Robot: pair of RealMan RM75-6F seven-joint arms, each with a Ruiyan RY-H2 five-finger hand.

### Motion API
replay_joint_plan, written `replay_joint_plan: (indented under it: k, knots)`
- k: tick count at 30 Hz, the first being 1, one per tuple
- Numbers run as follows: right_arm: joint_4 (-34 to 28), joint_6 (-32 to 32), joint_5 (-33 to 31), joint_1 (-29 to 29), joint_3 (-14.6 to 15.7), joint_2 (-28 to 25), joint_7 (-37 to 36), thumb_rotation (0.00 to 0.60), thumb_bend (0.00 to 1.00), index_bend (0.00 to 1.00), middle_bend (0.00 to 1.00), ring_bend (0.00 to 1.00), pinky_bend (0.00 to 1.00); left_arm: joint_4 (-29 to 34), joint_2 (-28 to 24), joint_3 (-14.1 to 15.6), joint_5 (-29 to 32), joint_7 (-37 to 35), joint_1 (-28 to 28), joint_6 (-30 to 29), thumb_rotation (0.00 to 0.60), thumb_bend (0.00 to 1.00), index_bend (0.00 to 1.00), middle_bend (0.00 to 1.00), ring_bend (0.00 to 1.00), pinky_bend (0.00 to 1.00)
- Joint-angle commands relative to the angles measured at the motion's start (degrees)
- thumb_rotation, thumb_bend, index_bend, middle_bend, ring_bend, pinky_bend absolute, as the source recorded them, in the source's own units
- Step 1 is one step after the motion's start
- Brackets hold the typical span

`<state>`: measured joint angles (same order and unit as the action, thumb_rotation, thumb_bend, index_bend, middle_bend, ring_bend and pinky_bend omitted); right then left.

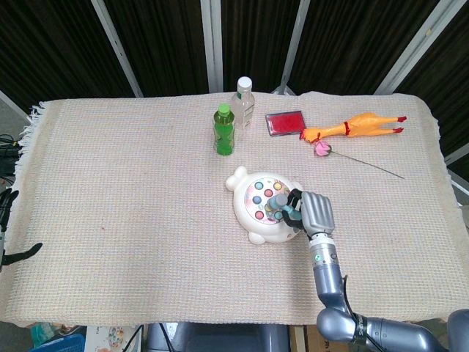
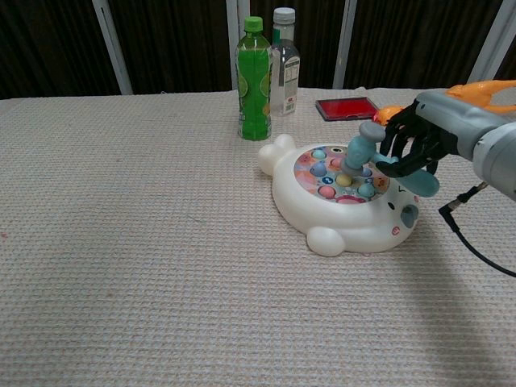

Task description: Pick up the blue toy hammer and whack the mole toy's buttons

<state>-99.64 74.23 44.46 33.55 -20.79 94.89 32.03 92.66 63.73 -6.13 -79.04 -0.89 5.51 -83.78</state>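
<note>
The white mole toy lies near the table's middle, its round face covered with several coloured buttons. My right hand grips the blue toy hammer by its handle, just right of the toy. The hammer's head is over the buttons, its lower end touching or just above a yellow one. My left hand shows only at the far left edge of the head view, off the table; its fingers are spread wide open.
A green bottle and a clear bottle stand behind the toy. Further back right lie a red case, a rubber chicken and a pink flower on a stem. A woven cloth covers the table.
</note>
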Motion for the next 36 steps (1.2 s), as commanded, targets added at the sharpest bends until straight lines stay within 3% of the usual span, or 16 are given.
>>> replay_joint_plan:
  k: [1,21,36]
  knots:
    - [0.31,-0.05,-0.17,0.21,0.07,0.26,-0.10,0.600,0.66,0.97,0.76,0.64,0.72,0.04,-0.01,0.02,0.03,-0.01,0.02,0.07,0.600,0.00,0.00,0.00,0.00,0.00]
    - [2.99,0.03,-1.42,1.43,0.31,2.05,-1.32,0.600,0.66,0.97,0.76,0.64,0.72,-0.04,-0.12,-0.09,0.37,-0.33,0.07,0.24,0.600,0.00,0.00,0.00,0.00,0.00]
    - [-3.39,3.32,0.07,-1.09,-0.09,-4.57,-1.89,0.600,0.66,0.97,0.76,0.64,0.72,0.04,-0.08,-0.01,0.12,-0.21,-0.07,-0.15,0.600,0.00,0.00,0.00,0.00,0.00]
